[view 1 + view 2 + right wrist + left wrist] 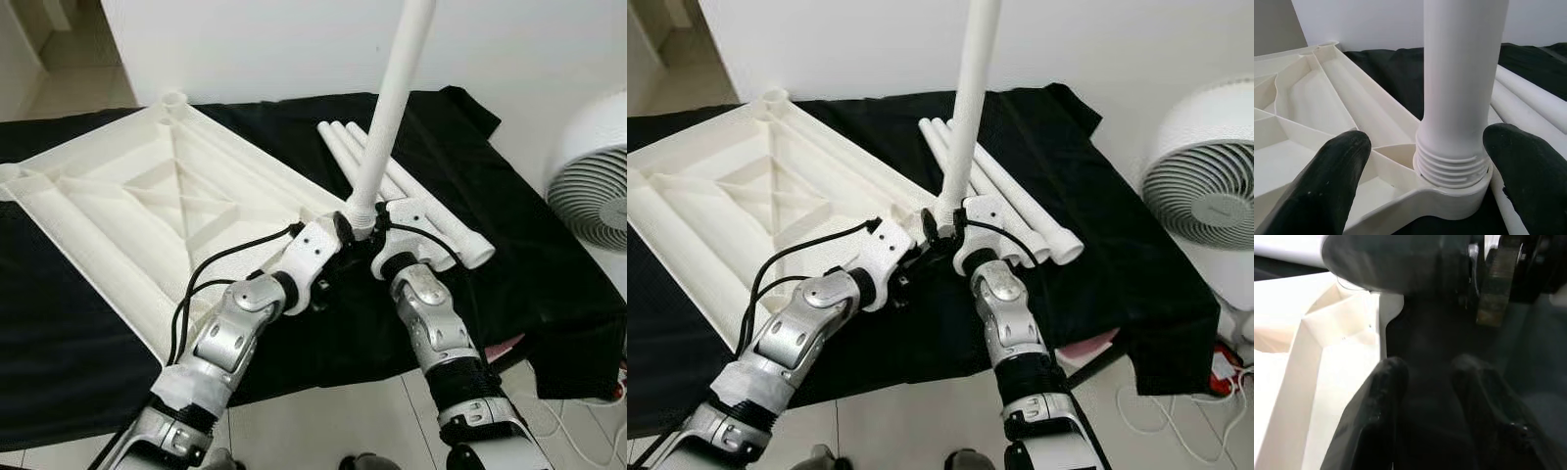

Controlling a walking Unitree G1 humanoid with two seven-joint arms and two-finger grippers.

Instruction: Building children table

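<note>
Tabletop [147, 196], white and upside down with its ribs showing, lies on a black cloth [470, 176]. One white leg [392, 108] stands upright in the right-hand corner socket [1449, 196], its thread still partly showing above the socket rim. The right gripper [1425, 161] sits at the leg's base, fingers [1327, 181] spread wide on either side and not touching it. The left gripper [1425, 382] hovers close beside the same corner, jaws a little apart, holding nothing. Three spare legs [421, 196] lie together on the cloth just beyond. A white fan [1205, 186] stands to the right.
</note>
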